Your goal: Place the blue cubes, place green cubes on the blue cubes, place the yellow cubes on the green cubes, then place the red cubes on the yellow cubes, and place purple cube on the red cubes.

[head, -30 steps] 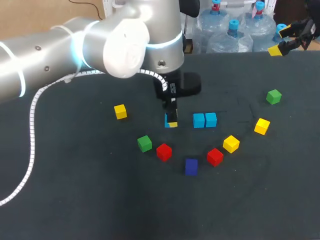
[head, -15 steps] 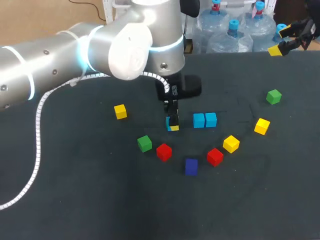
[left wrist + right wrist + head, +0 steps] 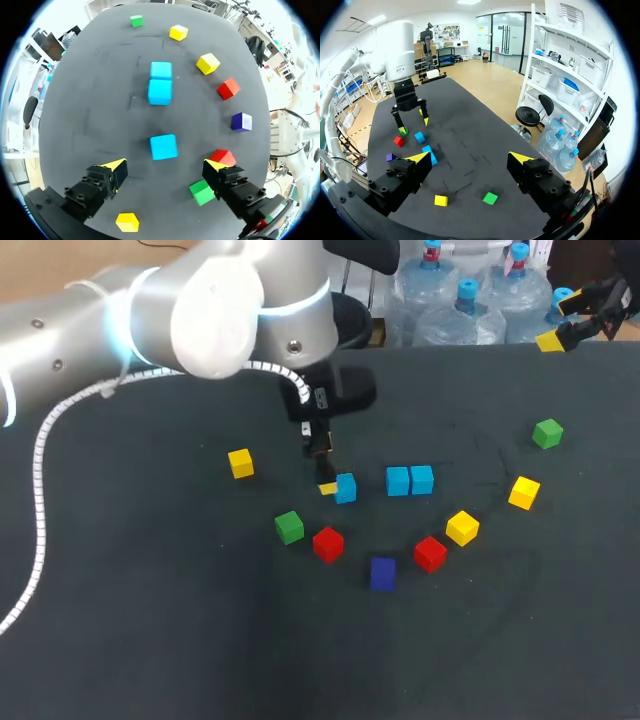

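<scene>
Here, left tool (image 3: 165, 166) wide open, empty, beside a smooth, sharp-edged blue cube (image 3: 163, 146) on matte black tabletop (image 3: 85, 120).

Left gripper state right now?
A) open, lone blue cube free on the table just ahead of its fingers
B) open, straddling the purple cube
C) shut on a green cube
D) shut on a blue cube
A: in the left wrist view the left gripper has its yellow tips wide apart, and the lone blue cube sits on the table just ahead of them, touching neither.
</scene>
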### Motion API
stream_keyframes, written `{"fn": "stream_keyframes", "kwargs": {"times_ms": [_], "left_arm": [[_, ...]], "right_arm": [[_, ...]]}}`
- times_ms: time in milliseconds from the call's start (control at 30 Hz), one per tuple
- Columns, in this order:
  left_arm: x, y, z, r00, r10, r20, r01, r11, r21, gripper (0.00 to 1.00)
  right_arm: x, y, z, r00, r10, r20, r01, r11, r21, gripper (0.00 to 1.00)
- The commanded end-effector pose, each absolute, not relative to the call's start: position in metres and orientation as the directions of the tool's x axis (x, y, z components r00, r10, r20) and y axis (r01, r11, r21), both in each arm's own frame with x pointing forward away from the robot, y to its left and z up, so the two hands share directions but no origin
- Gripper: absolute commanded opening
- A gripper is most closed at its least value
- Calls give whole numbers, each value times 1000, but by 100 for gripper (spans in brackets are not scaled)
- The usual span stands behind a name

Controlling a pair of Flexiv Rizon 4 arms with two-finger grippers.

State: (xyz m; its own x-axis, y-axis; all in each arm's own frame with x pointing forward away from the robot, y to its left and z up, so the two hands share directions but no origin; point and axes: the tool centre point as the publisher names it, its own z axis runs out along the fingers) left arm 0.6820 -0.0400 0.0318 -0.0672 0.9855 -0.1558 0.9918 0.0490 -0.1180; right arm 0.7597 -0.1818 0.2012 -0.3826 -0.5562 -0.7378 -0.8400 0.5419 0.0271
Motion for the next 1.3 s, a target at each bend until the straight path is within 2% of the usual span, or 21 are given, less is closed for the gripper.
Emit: {"fn": "stream_keyframes", "kwargs": {"times_ms": [33,733,800,867,900,933,1067,1200,1233,1267,1300], "left_arm": [[674,-44,33,-68,986,-154,991,50,-122,100],[679,-47,7,-115,982,-151,986,94,-141,100],[680,-47,7,-116,981,-155,986,95,-138,93],[680,-47,7,-117,981,-155,986,96,-136,71],[680,-47,7,-117,981,-155,986,96,-135,49],[681,-48,7,-120,982,-150,985,98,-142,44],[681,-48,5,-118,982,-148,982,93,-165,34],[680,-49,5,-111,983,-149,980,84,-179,43],[680,-49,5,-111,983,-149,980,84,-179,17],[680,-49,5,-110,983,-149,980,83,-179,0],[680,-49,5,-109,983,-149,981,82,-178,0]], "right_arm": [[759,-182,201,-382,-556,-738,-840,542,26,100],[759,-182,201,-382,-556,-738,-840,542,26,100],[759,-182,201,-382,-556,-738,-840,542,26,100],[759,-182,201,-382,-556,-738,-840,542,26,100],[759,-182,201,-382,-556,-738,-840,542,26,100],[759,-182,201,-382,-556,-738,-840,542,26,100],[759,-182,201,-382,-556,-738,-840,542,26,100],[759,-182,201,-382,-556,-738,-840,542,26,100],[759,-182,201,-382,-556,-738,-840,542,26,100],[759,-182,201,-382,-556,-738,-840,542,26,100],[759,-182,201,-382,-556,-738,-840,542,26,100]]}}
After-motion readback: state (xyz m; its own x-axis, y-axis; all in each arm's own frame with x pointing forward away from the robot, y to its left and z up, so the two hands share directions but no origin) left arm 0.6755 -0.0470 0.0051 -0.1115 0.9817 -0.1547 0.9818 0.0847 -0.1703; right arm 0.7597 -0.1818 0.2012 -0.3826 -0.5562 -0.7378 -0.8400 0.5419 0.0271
